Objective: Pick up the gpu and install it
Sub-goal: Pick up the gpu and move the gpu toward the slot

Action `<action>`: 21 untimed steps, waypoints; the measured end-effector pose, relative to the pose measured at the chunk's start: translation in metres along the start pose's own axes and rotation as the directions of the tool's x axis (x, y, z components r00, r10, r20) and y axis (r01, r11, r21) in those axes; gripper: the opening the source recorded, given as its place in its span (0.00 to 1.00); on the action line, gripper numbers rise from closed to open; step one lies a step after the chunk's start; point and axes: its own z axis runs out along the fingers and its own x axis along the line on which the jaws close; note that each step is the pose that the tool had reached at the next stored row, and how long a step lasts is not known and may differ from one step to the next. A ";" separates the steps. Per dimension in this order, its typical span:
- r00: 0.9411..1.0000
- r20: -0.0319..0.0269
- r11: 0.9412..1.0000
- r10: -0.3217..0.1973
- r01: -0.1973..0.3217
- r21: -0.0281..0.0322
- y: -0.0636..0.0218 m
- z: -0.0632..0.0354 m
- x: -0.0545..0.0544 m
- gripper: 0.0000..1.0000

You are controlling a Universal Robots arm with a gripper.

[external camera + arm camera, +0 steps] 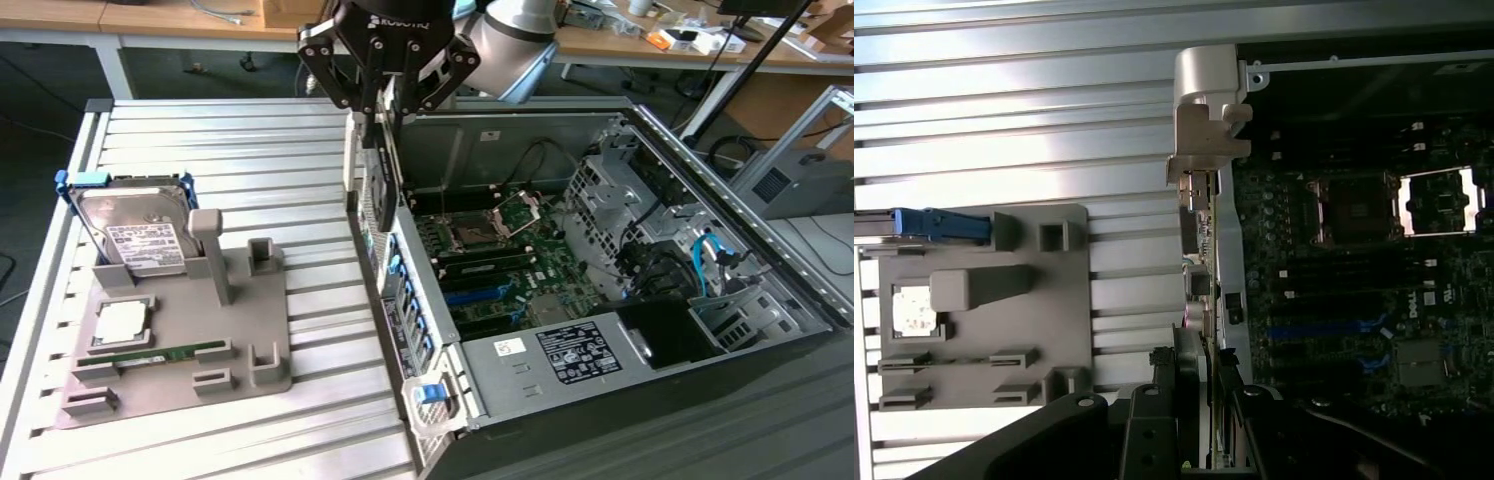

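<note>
My gripper (388,108) is shut on the gpu (383,175), a thin dark card that hangs edge-down from the fingers above the near wall of the open computer case (747,240). In the wrist view the gpu (1200,265) appears edge-on between the two black fingers (1157,395), with my gripper (1197,405) closed on it. Its silver metal bracket (1206,100) sits at the far end. The card hovers just over the edge of the case, away from the blue expansion slots (1324,328).
A grey parts fixture (187,350) lies on the slatted table (240,140) at the exterior view's left. It carries a silver hard drive (131,235), a CPU (120,320) and a green RAM stick (158,354). Desks with clutter stand behind.
</note>
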 end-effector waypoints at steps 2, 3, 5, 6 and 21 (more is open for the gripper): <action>1.000 0.000 1.000 0.000 0.000 0.000 0.0001 0.0000 -0.001 0.27; 1.000 0.000 1.000 0.000 0.000 0.000 0.0001 0.0000 -0.002 0.27; 1.000 0.000 1.000 0.000 0.000 0.000 0.0002 0.0000 -0.003 0.27; 1.000 0.000 1.000 0.000 0.000 0.000 0.0002 0.0000 -0.003 0.27; 1.000 0.000 1.000 0.000 0.000 0.000 0.0007 0.0002 -0.009 0.27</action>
